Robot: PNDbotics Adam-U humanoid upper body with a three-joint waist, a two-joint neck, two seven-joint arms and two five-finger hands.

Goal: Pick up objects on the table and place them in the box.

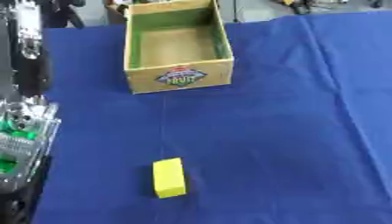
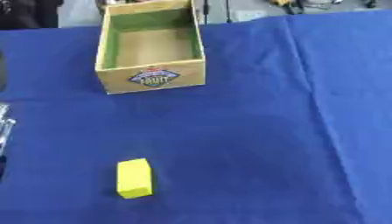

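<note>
One yellow block (image 1: 168,177) lies flat on the blue cloth (image 1: 268,131) at about six o'clock, well apart from the open cardboard box (image 1: 177,78), which sits up at twelve o'clock with nothing visible inside it. At nine o'clock the robot's left hand (image 1: 23,131) shows at the edge; whether its fingers are apart I cannot tell.

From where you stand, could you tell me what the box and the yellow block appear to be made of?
The box looks like matte printed cardboard: tan walls, green inside, a logo on the front. The yellow block has smooth, uniform faces; probably foam or plastic, I cannot tell which.
</note>
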